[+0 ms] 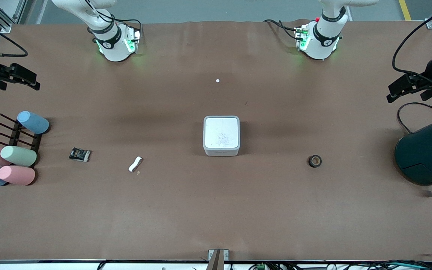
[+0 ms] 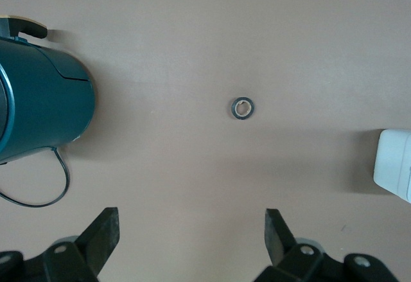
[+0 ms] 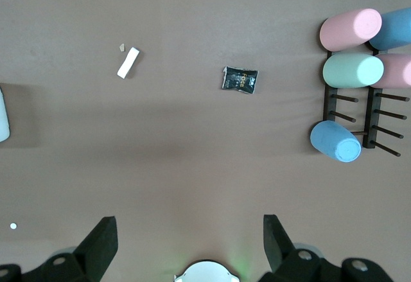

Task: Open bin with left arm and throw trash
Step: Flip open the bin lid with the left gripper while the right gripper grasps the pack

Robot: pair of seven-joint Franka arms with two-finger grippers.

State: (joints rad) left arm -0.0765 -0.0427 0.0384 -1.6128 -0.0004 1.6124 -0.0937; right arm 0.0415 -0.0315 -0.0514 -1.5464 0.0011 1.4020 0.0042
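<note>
Bin: your white bin [image 1: 221,135] sits mid-bench, lid shut, bare bench [image 1: 216,210] all round.
Trash: wrapper [image 1: 80,154] and white strip [image 1: 135,164] lie toward the right arm's end; tape roll [image 1: 315,161] toward the left arm's, near the teal cylinder [image 1: 428,153].
Left tool [image 2: 192,240]: spread wide, empty, high over the bench edge.
Right tool [image 3: 191,243]: wide, empty, waiting above the cup rack [image 1: 17,137].

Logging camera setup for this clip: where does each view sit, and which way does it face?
Front: high across the table, facing both arm bases; shows the closed bin, wrapper, strip, tape roll.
Left wrist: on the raised left gripper, looking down; open jaws frame the tape roll, bin edge, teal cylinder.
Right wrist: on the right gripper, looking down; open jaws, wrapper, strip, cups.
Shared: the bin appears in all three.
</note>
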